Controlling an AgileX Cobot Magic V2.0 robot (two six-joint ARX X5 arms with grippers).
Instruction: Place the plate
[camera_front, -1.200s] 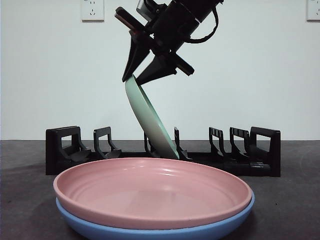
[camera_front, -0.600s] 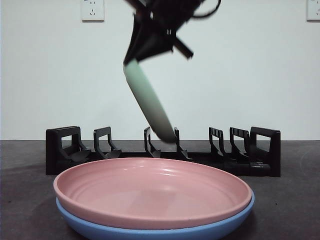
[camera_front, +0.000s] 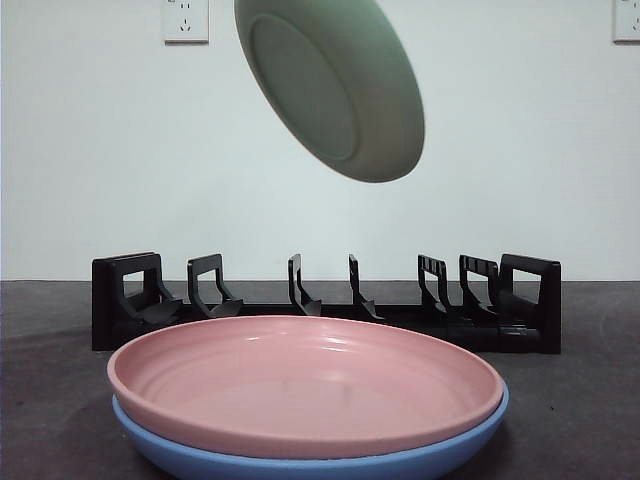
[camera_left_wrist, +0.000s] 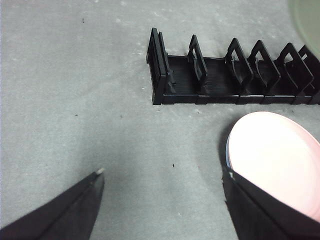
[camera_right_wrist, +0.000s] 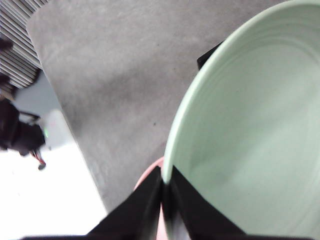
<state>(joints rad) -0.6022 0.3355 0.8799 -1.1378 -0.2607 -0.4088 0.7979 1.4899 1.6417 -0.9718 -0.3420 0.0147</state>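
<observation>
A pale green plate (camera_front: 335, 90) hangs high in the air above the black slotted rack (camera_front: 130, 290), tilted with its underside toward the front view. My right gripper (camera_right_wrist: 164, 172) is shut on the rim of this green plate (camera_right_wrist: 250, 130); the gripper itself is above the front view's top edge. My left gripper (camera_left_wrist: 165, 172) is open and empty over bare table, short of the rack's (camera_left_wrist: 220, 80) end. An edge of the green plate (camera_left_wrist: 307, 20) shows in a corner of the left wrist view.
A pink plate (camera_front: 300, 385) lies stacked on a blue plate (camera_front: 300, 465) in front of the rack, close to the front camera. The pink plate (camera_left_wrist: 275, 155) sits beside one left jaw. The rack's slots hold nothing.
The green plate rose from a middle rack slot up to the top of the front view and turned its underside toward the camera. The right arm went up out of that view.
</observation>
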